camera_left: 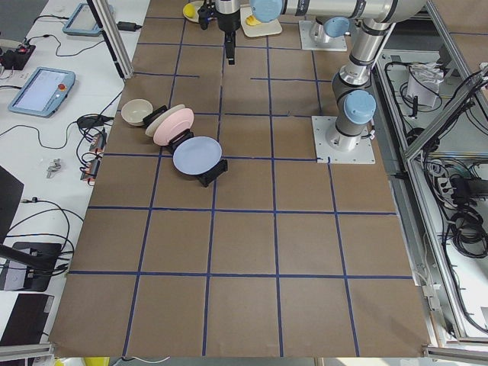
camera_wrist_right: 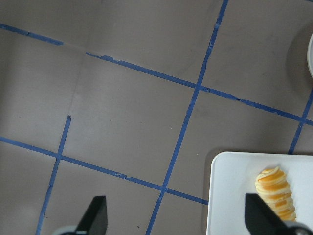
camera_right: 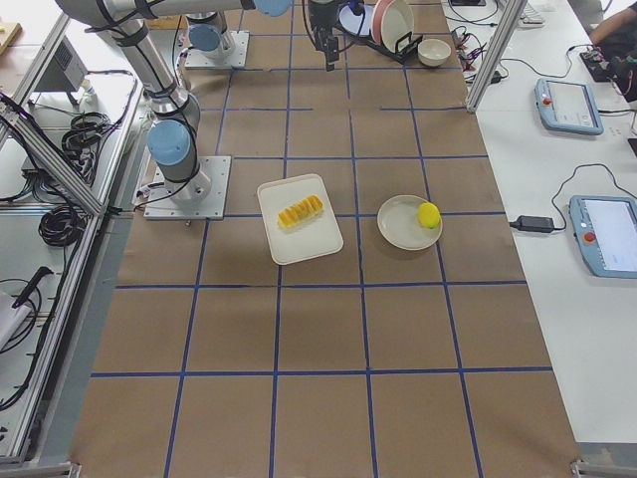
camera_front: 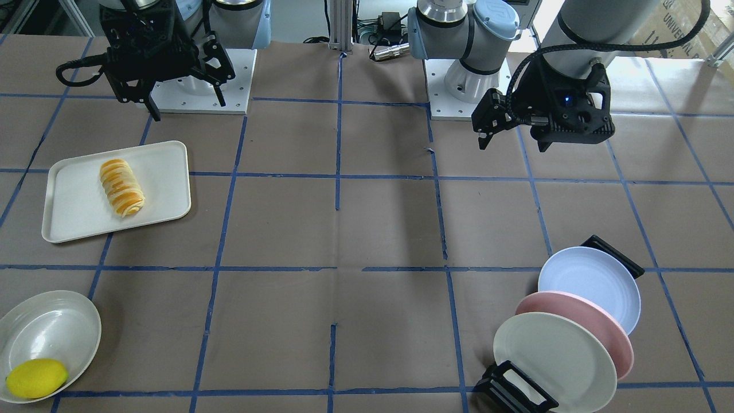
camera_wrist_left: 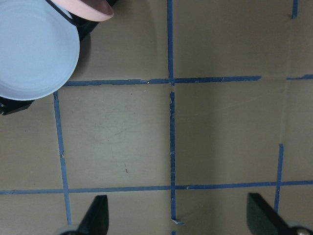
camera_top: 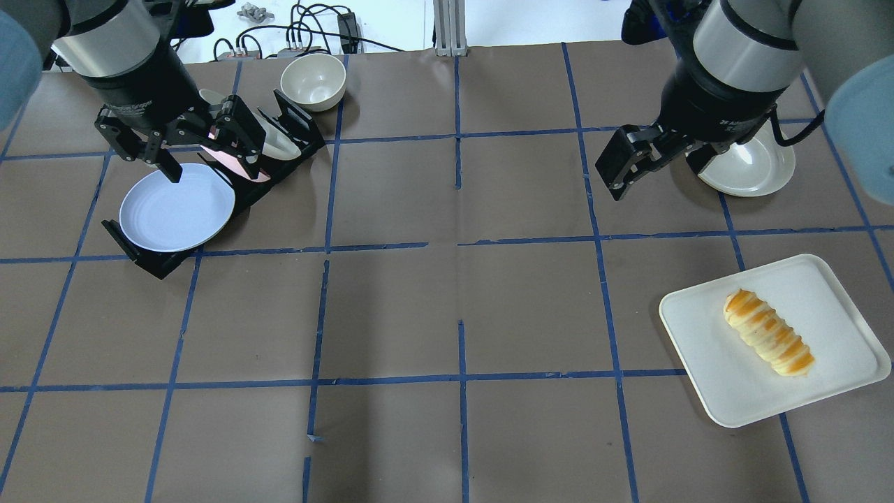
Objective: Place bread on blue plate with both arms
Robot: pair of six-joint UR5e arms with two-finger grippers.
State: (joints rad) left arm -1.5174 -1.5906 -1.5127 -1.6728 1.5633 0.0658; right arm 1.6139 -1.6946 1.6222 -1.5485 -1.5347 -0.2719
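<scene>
Both grippers hang above the desk with their fingers spread wide and nothing between them. From the left gripper (camera_wrist_left: 178,223) I see the blue plate (camera_top: 174,213) at the corner of its wrist view. From the right gripper (camera_wrist_right: 176,223) I see the bread (camera_top: 768,341). The bread lies slantwise on the white tray (camera_top: 698,328), near right. The plate leans in the black rack (camera_top: 150,262), far left, with broad taped desk (camera_top: 461,279) between. The lemon (camera_front: 35,378) shows in the front camera; overhead, my right arm seems to hide it.
</scene>
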